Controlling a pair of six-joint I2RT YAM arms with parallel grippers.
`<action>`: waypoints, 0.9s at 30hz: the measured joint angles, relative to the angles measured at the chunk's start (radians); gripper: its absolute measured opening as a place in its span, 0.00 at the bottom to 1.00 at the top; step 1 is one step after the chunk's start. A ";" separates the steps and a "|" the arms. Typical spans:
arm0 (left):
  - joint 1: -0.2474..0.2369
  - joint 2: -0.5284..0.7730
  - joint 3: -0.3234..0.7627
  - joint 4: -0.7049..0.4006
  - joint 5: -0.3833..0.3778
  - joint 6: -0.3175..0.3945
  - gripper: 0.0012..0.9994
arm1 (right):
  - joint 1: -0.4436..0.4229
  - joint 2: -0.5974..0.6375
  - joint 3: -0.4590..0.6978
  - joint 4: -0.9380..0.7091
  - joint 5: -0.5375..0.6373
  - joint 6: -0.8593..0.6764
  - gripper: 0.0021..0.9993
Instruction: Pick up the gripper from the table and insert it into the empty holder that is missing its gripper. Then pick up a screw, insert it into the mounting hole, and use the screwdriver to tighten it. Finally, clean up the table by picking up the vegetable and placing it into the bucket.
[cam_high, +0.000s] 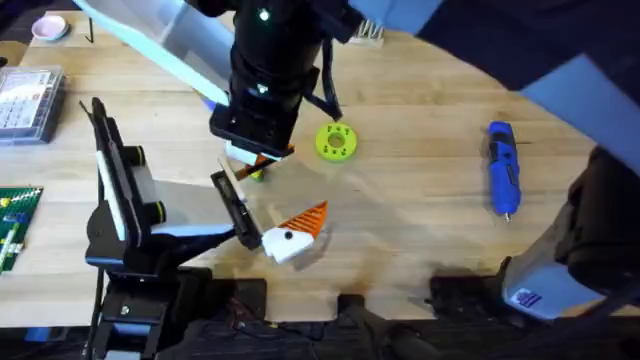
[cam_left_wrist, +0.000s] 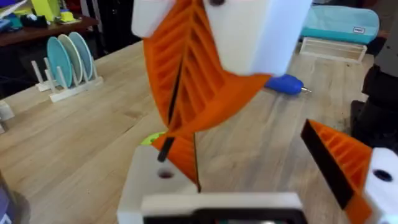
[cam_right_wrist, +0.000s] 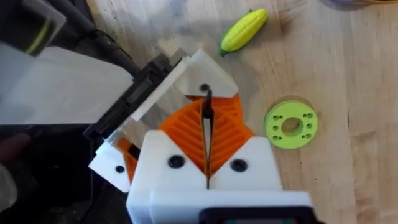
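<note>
Over wooden table (cam_high: 420, 200), right gripper (cam_right_wrist: 207, 134) points down, pads together.

One screwdriver (cam_high: 503, 168), one vegetable (cam_right_wrist: 243, 30), one green disc (cam_high: 335, 142)

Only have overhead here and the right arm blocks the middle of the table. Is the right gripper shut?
Observer: Shut. In the right wrist view the right gripper has its orange pads pressed together, with a thin dark piece sticking out between them. I can't tell what the piece is.
Operator: And the yellow scrap I see under that arm?
Observer: That's the vegetable. It lies flat on the table, with nothing gripping it, and sits apart from the green disc.
</note>
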 joint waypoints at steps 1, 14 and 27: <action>0.000 0.000 0.000 0.000 0.000 0.000 0.99 | 0.000 0.000 0.000 0.000 0.000 0.000 0.00; 0.001 0.000 0.000 0.001 -0.013 -0.005 0.99 | 0.005 0.043 0.002 -0.020 0.000 0.000 0.00; 0.001 0.000 0.000 0.003 -0.029 -0.005 0.99 | 0.006 0.048 0.002 -0.010 0.000 0.000 0.00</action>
